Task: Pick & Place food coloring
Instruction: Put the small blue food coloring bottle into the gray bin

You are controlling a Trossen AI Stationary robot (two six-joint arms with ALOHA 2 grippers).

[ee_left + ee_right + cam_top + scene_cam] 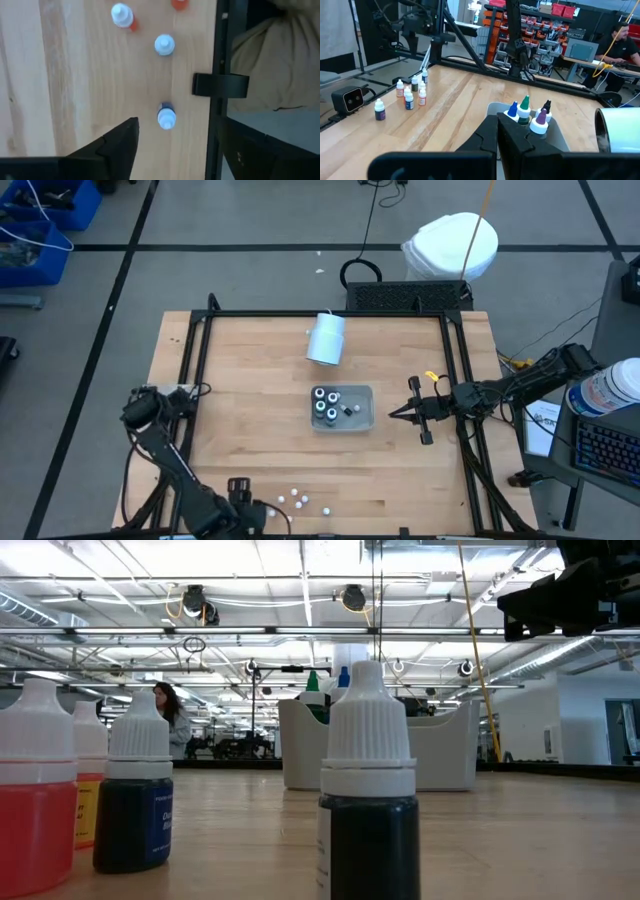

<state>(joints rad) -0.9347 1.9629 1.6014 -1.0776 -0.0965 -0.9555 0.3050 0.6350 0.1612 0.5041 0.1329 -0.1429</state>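
Several tiny white-capped food coloring bottles (pixel 300 500) stand on their bases on the wooden table near its front edge, left of centre. In the low view they show close up (pixel 368 790). My left gripper (pixel 177 131) points down over this group, open. One blue bottle (pixel 166 117) shows between its fingers and stands clear of both. More bottles (pixel 328 405) stand upright in the pale grey tray (pixel 362 420) at the table's centre. My right gripper (pixel 400 413) hovers just right of the tray, shut and holding nothing.
A pale cylinder (pixel 326 338) lies on its side behind the tray. A black frame rail (pixel 216 75) with a clamp runs along the near table edge, close beside the loose bottles. Bare wood lies between the bottle group and the tray.
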